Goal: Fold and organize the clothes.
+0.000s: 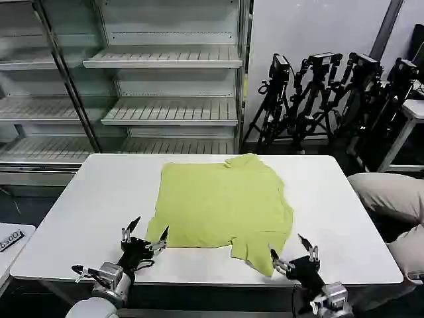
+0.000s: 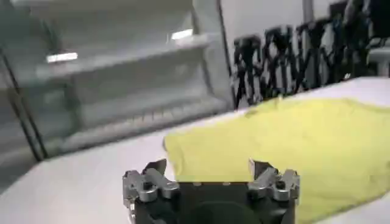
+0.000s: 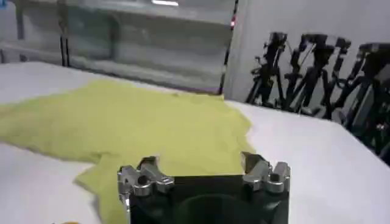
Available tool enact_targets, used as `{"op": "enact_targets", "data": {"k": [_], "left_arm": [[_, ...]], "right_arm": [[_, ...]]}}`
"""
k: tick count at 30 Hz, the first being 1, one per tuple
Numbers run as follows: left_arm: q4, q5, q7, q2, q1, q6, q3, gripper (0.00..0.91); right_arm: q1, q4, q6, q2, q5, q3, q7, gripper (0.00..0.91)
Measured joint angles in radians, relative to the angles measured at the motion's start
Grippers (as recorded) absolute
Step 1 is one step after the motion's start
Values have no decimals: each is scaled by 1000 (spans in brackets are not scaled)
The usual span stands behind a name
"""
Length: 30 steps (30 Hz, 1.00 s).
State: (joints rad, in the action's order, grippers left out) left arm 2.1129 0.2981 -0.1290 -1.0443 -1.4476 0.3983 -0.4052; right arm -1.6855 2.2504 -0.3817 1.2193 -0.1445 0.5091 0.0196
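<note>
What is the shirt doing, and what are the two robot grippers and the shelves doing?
T-shirt: spread flat on the table, not folded.
Left gripper: open, at the shirt's near left corner.
Right gripper: open, beside the near sleeve.
Shelves: bare.

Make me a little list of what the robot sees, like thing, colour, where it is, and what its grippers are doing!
thing: T-shirt
colour: yellow-green
state: spread out on the table, a bit rumpled, not folded yet
where: middle of the white table
left gripper: open, at the shirt's near left corner, holding nothing
right gripper: open, at the shirt's near right corner, holding nothing
behind the table: empty metal shelves and black tripods
</note>
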Motion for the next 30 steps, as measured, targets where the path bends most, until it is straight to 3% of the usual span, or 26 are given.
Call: {"op": "enact_targets", "data": {"k": [11, 12, 13, 14, 15, 30], "left_arm": [[-25, 76, -18, -1, 0, 111, -40, 907], [-27, 79, -19, -1, 2, 116, -41, 907], [-31, 82, -19, 0, 3, 121, -43, 171], [-35, 84, -20, 0, 5, 127, -46, 10], [-37, 87, -20, 1, 5, 131, -48, 10], [-46, 102, -5, -11, 0, 158, -36, 10]], "right_arm": [[-8, -2, -50, 4, 1, -42, -44, 907], [-7, -2, -55, 4, -1, -46, -47, 736], [-4, -2, -60, 3, -4, -51, -51, 343], [-2, -2, -66, 2, -8, -55, -53, 171], [0, -2, -71, 0, -12, -59, -56, 0], [28, -5, -143, -23, -103, -80, -53, 0]]}}
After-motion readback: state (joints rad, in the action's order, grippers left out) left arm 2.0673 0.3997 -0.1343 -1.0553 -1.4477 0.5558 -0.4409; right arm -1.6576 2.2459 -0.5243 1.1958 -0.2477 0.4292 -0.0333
